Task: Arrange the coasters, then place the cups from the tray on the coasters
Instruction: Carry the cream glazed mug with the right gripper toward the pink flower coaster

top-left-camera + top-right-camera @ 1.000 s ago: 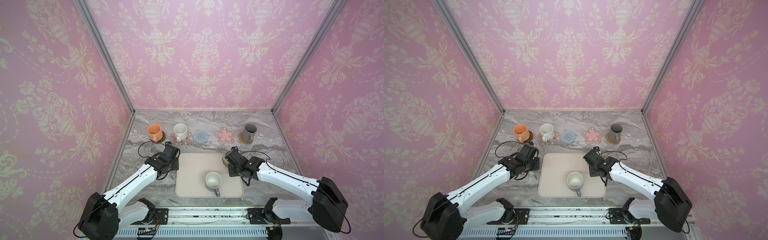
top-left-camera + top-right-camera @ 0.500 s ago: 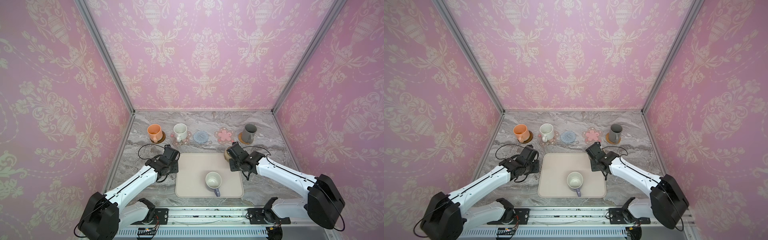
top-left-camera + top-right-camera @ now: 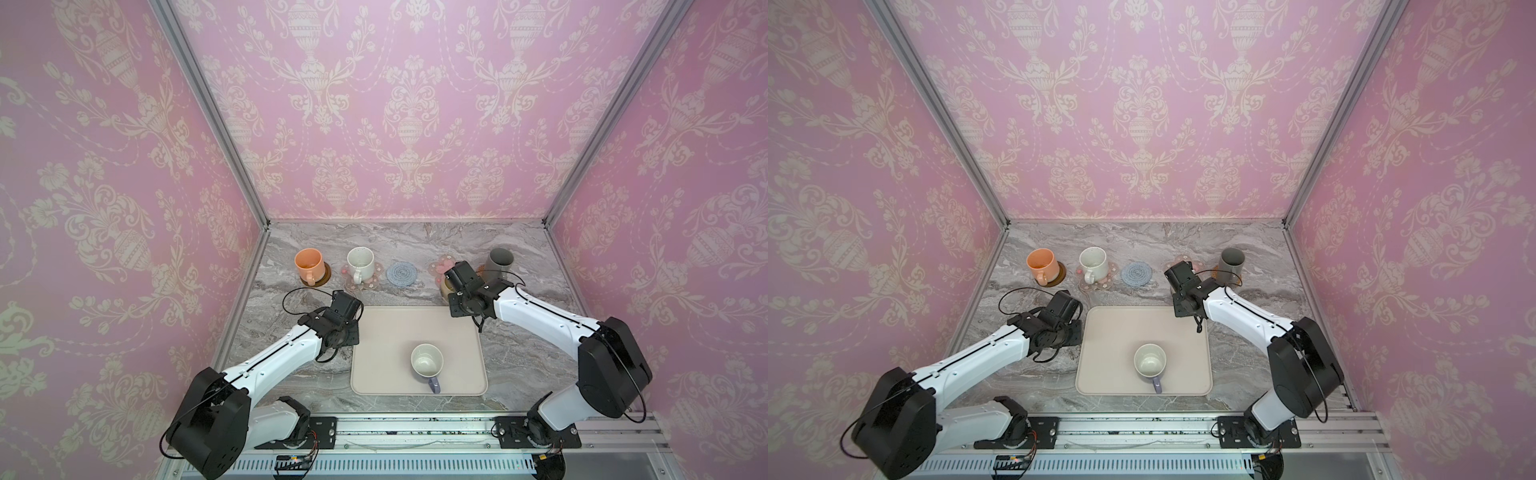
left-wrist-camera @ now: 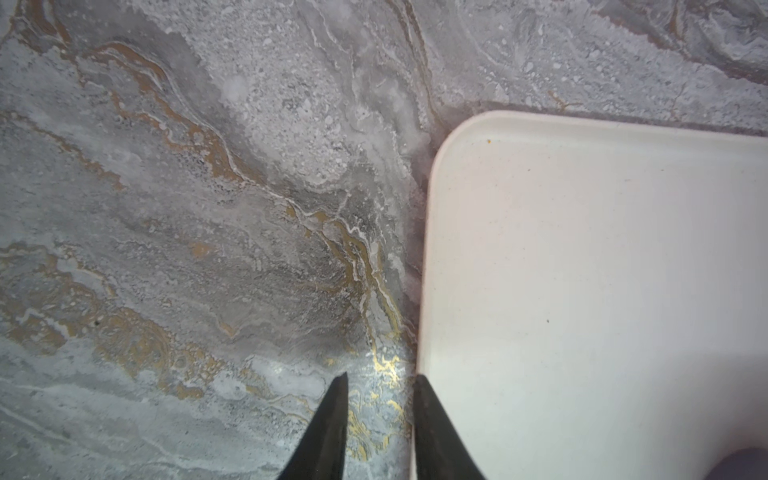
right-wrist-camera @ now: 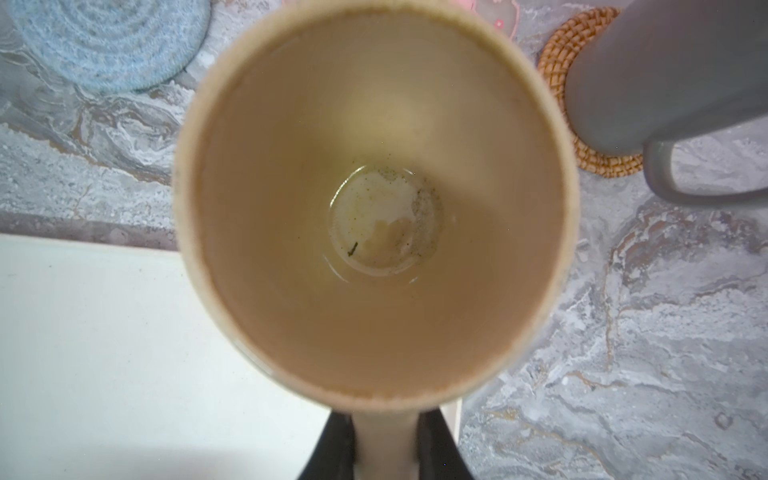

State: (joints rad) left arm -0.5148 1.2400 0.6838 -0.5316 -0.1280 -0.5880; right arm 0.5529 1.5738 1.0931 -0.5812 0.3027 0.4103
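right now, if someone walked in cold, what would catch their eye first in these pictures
The beige mug fills the right wrist view, its handle pinched in the right gripper, near the far right corner of the tray. A lone lavender mug stands on the tray, and in the back row the blue coaster lies bare beside the white mug.

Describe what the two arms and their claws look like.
The left arm and right arm have smooth white link shells with a thin black cable running along them, joined by bulky black joint housings. A thin black cable loops near each wrist. The left claw and right claw have dark, tapering fingers.
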